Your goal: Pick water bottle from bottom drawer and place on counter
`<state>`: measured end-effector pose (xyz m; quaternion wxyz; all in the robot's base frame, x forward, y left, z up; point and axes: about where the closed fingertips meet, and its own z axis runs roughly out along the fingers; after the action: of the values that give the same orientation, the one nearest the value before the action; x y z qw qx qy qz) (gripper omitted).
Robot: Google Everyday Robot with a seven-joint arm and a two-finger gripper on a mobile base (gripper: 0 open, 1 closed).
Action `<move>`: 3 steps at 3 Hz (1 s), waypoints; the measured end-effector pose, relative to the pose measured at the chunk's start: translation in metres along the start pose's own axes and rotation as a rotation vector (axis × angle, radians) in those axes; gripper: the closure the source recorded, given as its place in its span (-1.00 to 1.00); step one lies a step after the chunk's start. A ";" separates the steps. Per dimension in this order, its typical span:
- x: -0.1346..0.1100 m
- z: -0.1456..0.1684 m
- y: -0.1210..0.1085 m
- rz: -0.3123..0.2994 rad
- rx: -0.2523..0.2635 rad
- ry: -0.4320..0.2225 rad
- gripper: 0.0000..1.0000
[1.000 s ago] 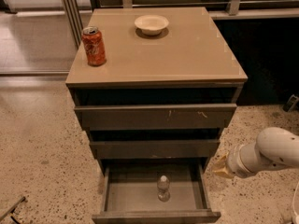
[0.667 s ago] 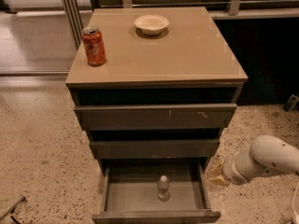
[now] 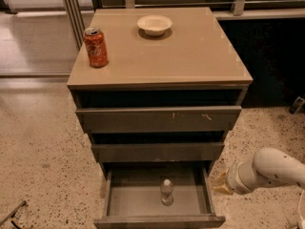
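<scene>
Water bottle (image 3: pixel 166 192) stands upright on the floor of the bottom drawer (image 3: pixel 133 202), near the middle, cap up, clear of all four walls. Only item in that drawer. Drawer is pulled well out from the cabinet, its open top unobstructed from above.

Claw (image 3: pixel 218 184): yellowish tip just outside the drawer's right wall, roughly level with the bottle, apart from it with the wall between them. Released or clenched: cannot tell. Nothing seen in its hold. White arm (image 3: pixel 269 170) comes in from the lower right edge, low over the floor.

Above the open drawer: middle drawer (image 3: pixel 157 152) and top drawer (image 3: pixel 157 119), both with flat fronts, a dark gap over each. Contents hidden.

Tabletop (image 3: pixel 190 56): glossy tan, crowning the cabinet. Carries two things:
- orange-red soda can (image 3: pixel 96 47), upright, near the left edge
- shallow pale bowl (image 3: pixel 154 25), toward the back, about centre; looks to hold nothing
Can and bowl stand well apart. Right half and front of the tabletop bare.

Surroundings: speckled beige floor (image 3: pixel 43 151) around the cabinet; dark area behind and to the right.
</scene>
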<state>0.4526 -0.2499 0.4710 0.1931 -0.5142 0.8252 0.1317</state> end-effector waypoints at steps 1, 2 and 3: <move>0.023 0.050 -0.014 -0.017 0.011 -0.079 1.00; 0.029 0.098 -0.035 -0.025 -0.001 -0.196 1.00; 0.033 0.155 -0.048 0.013 -0.056 -0.298 1.00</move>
<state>0.5114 -0.2327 0.3169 0.2981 -0.4888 0.7868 0.2305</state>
